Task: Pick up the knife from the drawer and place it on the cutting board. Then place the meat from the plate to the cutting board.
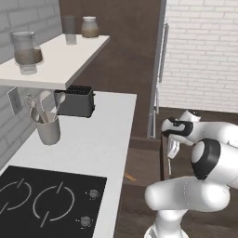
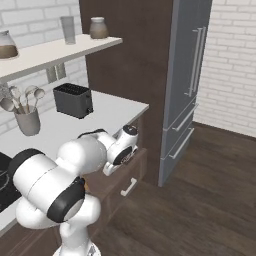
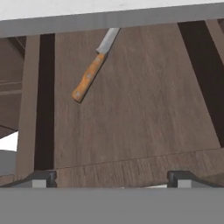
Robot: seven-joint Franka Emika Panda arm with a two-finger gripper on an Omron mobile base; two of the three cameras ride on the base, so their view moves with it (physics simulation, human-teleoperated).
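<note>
Base views flank counter (image 1: 93, 139); hand view (close) overlooks drawer (image 3: 131, 109).

In the hand view the open drawer (image 3: 131, 109) offers a broad bare wooden floor. The knife (image 3: 92, 65) lies at about 11 o'clock, well apart from the gripper (image 3: 112, 178), whose fingers stand wide apart at 6 o'clock. The worktop (image 3: 109, 13) edge overhangs at 12 o'clock and covers the blade tip, limiting room there. The drawer's side walls bound the floor at 9 and 3 o'clock. Across the worktop, a toaster (image 1: 75, 100) and utensil holder (image 1: 48, 128) stand near the wall under a shelf (image 1: 56, 60).
</note>
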